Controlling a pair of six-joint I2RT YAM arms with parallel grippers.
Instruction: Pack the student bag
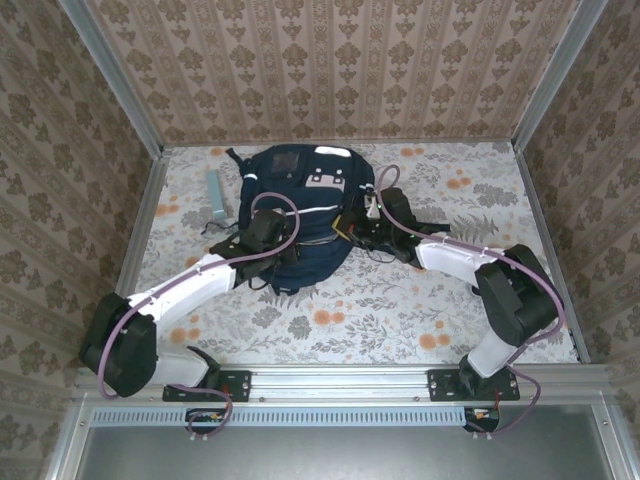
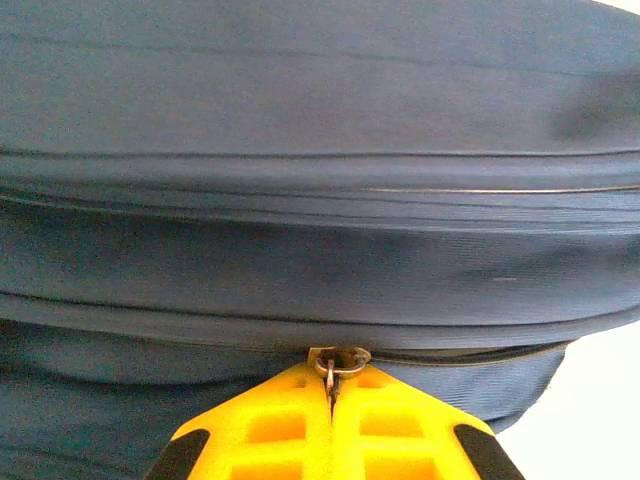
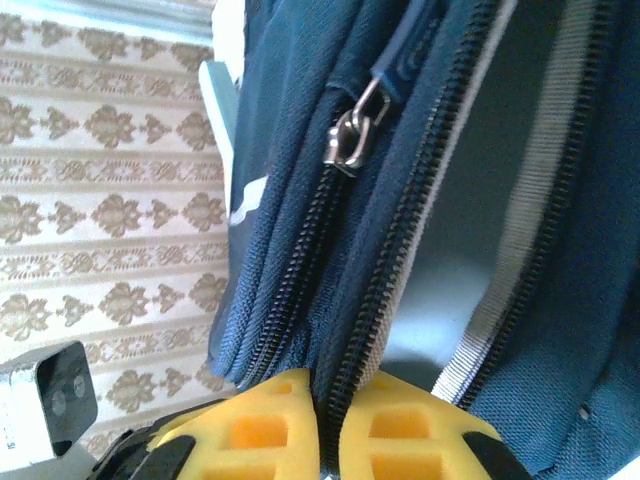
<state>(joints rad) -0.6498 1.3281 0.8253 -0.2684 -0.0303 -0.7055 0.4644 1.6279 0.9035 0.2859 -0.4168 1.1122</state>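
The student bag (image 1: 305, 205), a navy backpack with white stripes, lies in the middle of the table. My left gripper (image 1: 268, 236) is at its left side. In the left wrist view the yellow fingers (image 2: 270, 425) are shut on a small metal zipper pull (image 2: 340, 362) on a seam of the blue fabric (image 2: 320, 270). My right gripper (image 1: 362, 228) is at the bag's right side. There its fingers (image 3: 250, 430) are shut on the bag's fabric edge with black zipper teeth (image 3: 385, 290), beside the open compartment. Another metal slider (image 3: 352, 135) hangs higher on a neighbouring zipper.
A pale teal flat box (image 1: 214, 195) lies on the flowered tabletop left of the bag. Patterned walls (image 1: 330, 60) close in the back and both sides. Bare tabletop (image 1: 330, 320) lies between the bag and the arm bases.
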